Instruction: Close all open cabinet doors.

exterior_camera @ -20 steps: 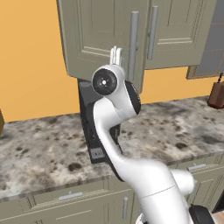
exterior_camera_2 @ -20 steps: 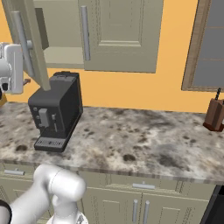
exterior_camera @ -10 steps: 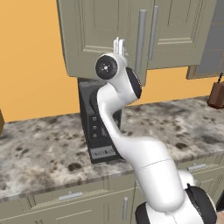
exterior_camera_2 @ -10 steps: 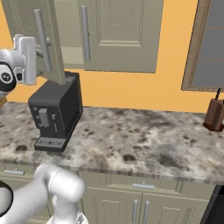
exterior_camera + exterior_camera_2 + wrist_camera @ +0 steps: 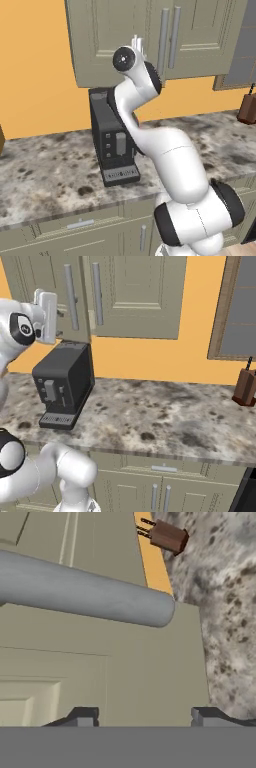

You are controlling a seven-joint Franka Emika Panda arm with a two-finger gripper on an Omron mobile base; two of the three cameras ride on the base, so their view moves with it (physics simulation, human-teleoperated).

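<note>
Fingertips (image 5: 82,716) of my gripper (image 5: 145,717), held apart, press the left cabinet door (image 5: 47,286) to the left of its bar handle (image 5: 85,592), now nearly flush above the coffee machine (image 5: 62,383).

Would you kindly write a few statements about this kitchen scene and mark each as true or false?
1. A coffee machine stands on the counter below the cabinet doors. True.
2. The claw is beside the knife block. False: it is up at the left door, near its handle.
3. In the hand view a handle lies across the door. True.
4. The wall is blue. False: it is orange.
</note>
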